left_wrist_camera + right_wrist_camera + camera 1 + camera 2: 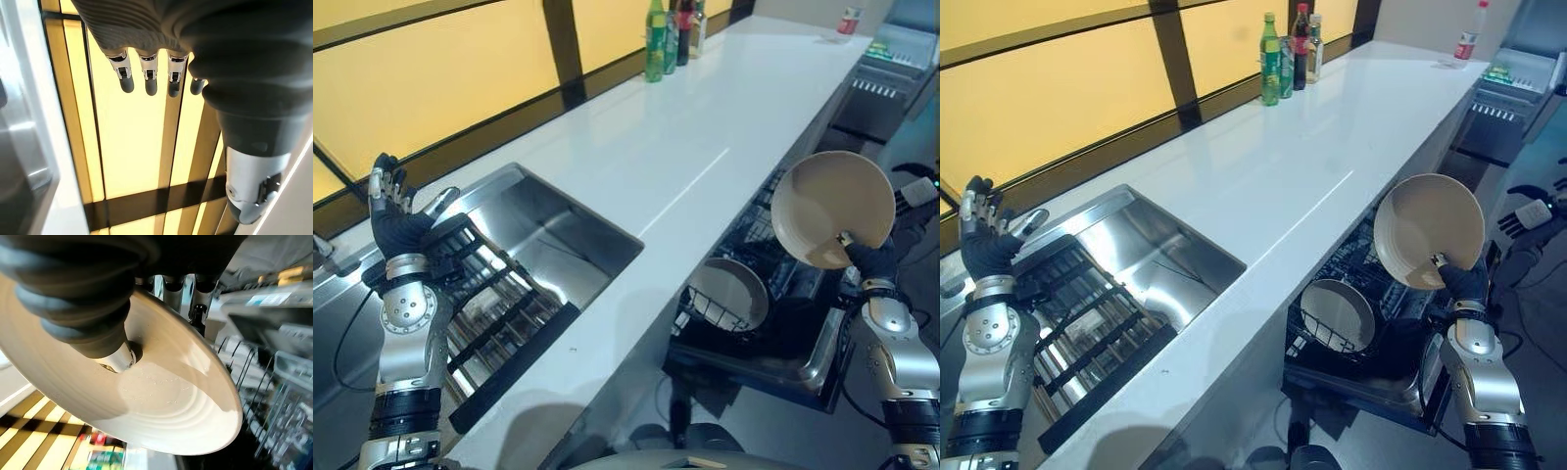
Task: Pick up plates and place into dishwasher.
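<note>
plate held over the open dishwasher

a cream plate (pixel 832 208) is pinched at its lower rim by the right hand (pixel 871 259), thumb on its face, and is held tilted on edge above the dishwasher rack (pixel 1371 323) — likely so it can be slotted upright beside the plate already racked (pixel 1337 315); the left hand (pixel 393 220) is raised over the sink (pixel 548 235), fingers spread — nothing is held in it.

We see a long white countertop (pixel 685 166) holding a recessed stainless-steel sink (pixel 548 245) (black slatted rack (pixel 499 323) inside), with glass bottles (pixel 671 39) clustered at its far end.
</note>
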Tool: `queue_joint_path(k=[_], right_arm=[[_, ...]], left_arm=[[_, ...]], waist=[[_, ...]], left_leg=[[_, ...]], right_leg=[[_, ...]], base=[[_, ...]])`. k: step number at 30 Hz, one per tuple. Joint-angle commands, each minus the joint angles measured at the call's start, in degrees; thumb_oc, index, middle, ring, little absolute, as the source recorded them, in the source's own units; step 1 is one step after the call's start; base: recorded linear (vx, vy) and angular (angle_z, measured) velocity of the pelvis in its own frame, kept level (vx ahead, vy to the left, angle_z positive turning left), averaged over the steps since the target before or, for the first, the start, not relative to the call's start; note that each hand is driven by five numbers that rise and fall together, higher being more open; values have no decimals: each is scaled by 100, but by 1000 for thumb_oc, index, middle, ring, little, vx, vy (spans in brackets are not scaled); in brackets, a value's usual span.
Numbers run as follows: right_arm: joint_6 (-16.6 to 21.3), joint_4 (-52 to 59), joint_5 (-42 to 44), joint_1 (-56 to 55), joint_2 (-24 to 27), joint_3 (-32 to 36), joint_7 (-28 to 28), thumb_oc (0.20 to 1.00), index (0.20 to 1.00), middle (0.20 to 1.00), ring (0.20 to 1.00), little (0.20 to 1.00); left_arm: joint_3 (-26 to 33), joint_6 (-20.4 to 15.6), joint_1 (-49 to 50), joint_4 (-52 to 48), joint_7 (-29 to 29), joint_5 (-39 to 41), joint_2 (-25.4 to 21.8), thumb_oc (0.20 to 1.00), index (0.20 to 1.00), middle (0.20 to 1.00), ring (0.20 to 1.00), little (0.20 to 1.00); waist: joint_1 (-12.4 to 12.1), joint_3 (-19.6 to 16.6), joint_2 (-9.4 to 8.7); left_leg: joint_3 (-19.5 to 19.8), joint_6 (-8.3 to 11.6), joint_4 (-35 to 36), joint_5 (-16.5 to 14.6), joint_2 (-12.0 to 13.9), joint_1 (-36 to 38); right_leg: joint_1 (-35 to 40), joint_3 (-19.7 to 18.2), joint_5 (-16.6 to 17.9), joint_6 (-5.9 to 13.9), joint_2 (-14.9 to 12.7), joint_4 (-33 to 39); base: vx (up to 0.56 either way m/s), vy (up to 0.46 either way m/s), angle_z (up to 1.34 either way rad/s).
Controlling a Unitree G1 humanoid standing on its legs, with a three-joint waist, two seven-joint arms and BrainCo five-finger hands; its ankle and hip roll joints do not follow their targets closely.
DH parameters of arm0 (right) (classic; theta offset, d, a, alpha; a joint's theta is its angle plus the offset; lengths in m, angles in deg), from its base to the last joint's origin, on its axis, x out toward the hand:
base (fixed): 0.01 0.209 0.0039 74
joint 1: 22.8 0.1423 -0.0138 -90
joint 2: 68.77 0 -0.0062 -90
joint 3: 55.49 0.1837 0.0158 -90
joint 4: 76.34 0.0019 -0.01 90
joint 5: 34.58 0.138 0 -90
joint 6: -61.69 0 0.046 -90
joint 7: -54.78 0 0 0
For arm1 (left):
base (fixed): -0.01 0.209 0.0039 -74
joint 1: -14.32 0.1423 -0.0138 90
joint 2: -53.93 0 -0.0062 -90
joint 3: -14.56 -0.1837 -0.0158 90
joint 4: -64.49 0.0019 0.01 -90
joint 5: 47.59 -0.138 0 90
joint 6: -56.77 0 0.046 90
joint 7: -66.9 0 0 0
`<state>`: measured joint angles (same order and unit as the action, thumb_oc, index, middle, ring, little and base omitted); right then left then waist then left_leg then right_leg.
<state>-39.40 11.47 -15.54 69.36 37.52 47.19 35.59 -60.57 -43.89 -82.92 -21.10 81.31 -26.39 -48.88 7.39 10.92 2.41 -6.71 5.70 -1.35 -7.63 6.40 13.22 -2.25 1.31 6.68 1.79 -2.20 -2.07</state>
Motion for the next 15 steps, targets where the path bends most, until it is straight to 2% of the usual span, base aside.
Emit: queue_joint_path(k=[1, 7, 10, 15], right_arm=[[272, -6, -301, 130, 187, 336, -21, 200, 200, 200, 200, 200], [22, -277, -470, -34, 455, 464, 140, 200, 200, 200, 200, 200], [-19, -411, -571, -29, 551, 492, 173, 200, 200, 200, 200, 200], [9, -790, -764, 305, 918, 287, -23, 200, 200, 200, 200, 200]], left_arm=[[341, -210, 96, -22, -117, 141, -670, 1000, 1000, 1000, 1000, 1000], [465, -40, 377, -134, -323, 297, -681, 1000, 1000, 1000, 1000, 1000], [416, -33, 386, -134, -344, 312, -687, 1000, 1000, 1000, 1000, 1000], [50, 25, 131, -224, 15, 324, -734, 1000, 1000, 1000, 1000, 1000]], waist=[[42, -349, -452], [-5, -196, -386], [-9, -139, -335], [-86, 134, -172]], left_leg=[[-27, -266, -867, -196, -108, -571], [156, -122, -1059, -92, 288, -670], [222, -75, -1012, 8, 386, -716], [419, 83, -847, 345, 547, -1080]], right_leg=[[278, -777, -220, 966, -1101, -31], [267, -710, -470, 749, -724, -260], [268, -698, -514, 693, -610, -269], [39, -537, -614, 615, -463, -348]], base=[[103, -327, -5], [121, -259, 8], [53, -147, 10], [-91, -108, 8]])
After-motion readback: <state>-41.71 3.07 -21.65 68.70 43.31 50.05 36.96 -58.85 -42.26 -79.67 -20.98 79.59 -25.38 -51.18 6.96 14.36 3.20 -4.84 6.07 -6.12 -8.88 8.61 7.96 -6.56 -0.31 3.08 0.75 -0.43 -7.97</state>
